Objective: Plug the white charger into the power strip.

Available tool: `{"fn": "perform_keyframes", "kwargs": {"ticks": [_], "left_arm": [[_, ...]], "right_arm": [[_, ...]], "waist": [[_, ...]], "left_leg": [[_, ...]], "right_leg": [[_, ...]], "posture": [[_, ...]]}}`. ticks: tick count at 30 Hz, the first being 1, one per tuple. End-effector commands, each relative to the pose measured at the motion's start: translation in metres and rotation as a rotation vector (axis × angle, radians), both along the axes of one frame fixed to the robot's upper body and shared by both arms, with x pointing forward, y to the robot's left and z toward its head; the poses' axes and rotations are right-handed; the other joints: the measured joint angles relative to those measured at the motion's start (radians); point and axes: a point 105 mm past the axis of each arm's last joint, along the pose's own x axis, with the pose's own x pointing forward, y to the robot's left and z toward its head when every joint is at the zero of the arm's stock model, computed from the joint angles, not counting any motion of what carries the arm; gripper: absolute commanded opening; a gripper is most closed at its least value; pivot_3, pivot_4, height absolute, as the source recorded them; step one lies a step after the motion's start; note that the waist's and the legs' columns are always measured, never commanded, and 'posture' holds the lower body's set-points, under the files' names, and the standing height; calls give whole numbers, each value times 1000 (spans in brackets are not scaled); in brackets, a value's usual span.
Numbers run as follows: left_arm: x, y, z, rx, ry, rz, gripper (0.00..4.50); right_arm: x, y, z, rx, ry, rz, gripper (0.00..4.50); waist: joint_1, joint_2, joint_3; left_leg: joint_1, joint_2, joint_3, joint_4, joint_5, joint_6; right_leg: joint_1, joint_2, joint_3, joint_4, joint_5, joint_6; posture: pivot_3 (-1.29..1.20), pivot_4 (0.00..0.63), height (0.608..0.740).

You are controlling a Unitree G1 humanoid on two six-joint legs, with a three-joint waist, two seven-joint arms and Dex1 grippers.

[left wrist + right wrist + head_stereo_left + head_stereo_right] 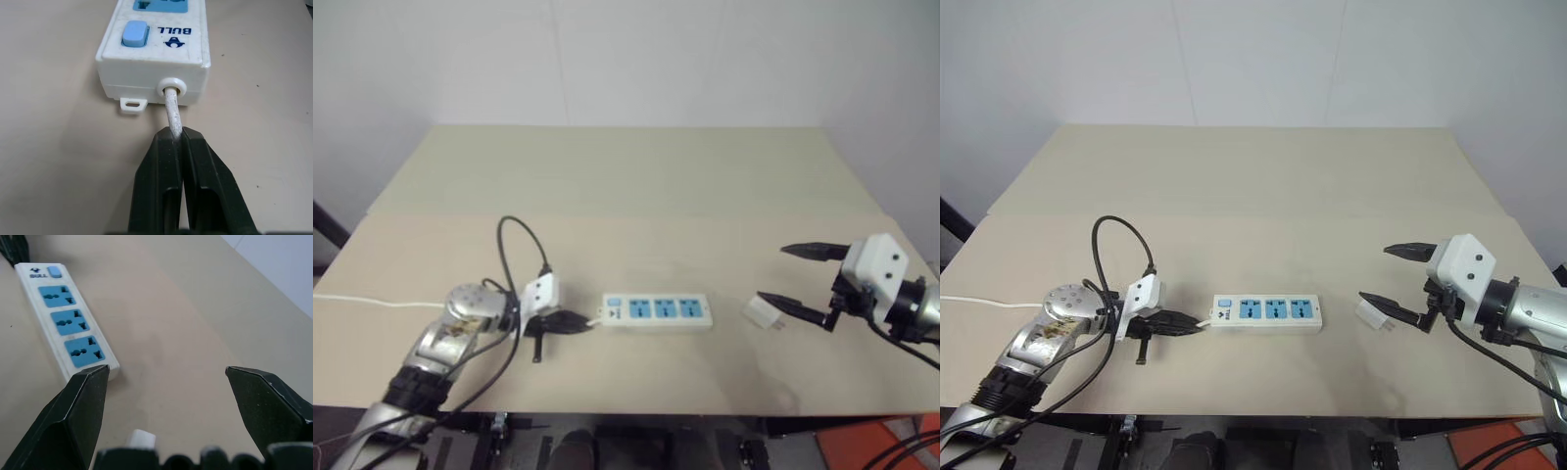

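Observation:
The power strip (656, 310) lies flat near the table's front edge, a white bar with three blue sockets and a blue switch (135, 33) at its left end. My left gripper (181, 134) is shut on the strip's thin white cord (172, 110), right where it leaves the switch end. The white charger (763, 312) rests on the table to the right of the strip. My right gripper (771, 273) hangs open just above and right of the charger, its lower finger close over it, holding nothing.
The beige table (626, 186) stretches back to a white wall. A thin white cord (362, 300) trails off the table's left side. A black cable (509, 245) loops up over my left wrist.

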Motion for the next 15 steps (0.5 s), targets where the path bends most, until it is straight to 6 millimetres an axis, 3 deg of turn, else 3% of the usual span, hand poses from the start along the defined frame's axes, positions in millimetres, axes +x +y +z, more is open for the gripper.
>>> {"fn": "perform_keyframes", "kwargs": {"ticks": [1, 11, 15], "left_arm": [[10, 1, 12, -33, -68, 28, 1177], [-5, 8, 32, -172, 0, -49, 4319], [6, -3, 37, -253, -38, -31, 4449]], "right_arm": [[-3, 2, 12, -9, -48, 16, 4500], [-7, 1, 11, -7, -37, 18, 4500], [-7, 3, 12, -3, -32, 26, 4500]], "waist": [[-3, 0, 0], [-15, 0, 0], [-8, 0, 0]], "left_leg": [[0, 0, 0, 0, 0, 0], [0, 0, 0, 0, 0, 0], [1, 0, 0, 1, 0, 0]], "right_leg": [[0, 0, 0, 0, 0, 0], [0, 0, 0, 0, 0, 0], [1, 0, 0, 1, 0, 0]], "posture": [[0, 150, 740], [0, 150, 740], [0, 150, 740]]}}
